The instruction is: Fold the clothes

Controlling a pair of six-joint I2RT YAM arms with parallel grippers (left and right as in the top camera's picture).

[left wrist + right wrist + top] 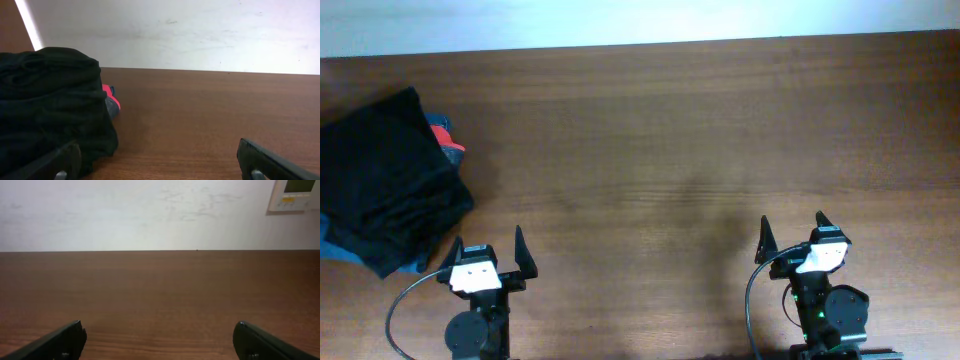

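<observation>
Reaching for the clothes (385, 175) at frame left, the released left gripper (488, 248) should pinch one layer; right gripper (793, 235) likewise released.

Brown table (670, 150), black clothes (385, 180) (piled)

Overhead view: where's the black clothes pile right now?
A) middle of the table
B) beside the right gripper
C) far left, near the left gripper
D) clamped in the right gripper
C: the black clothes sit heaped at the left end of the table, close to the open left gripper; the right gripper is open and empty.
</observation>
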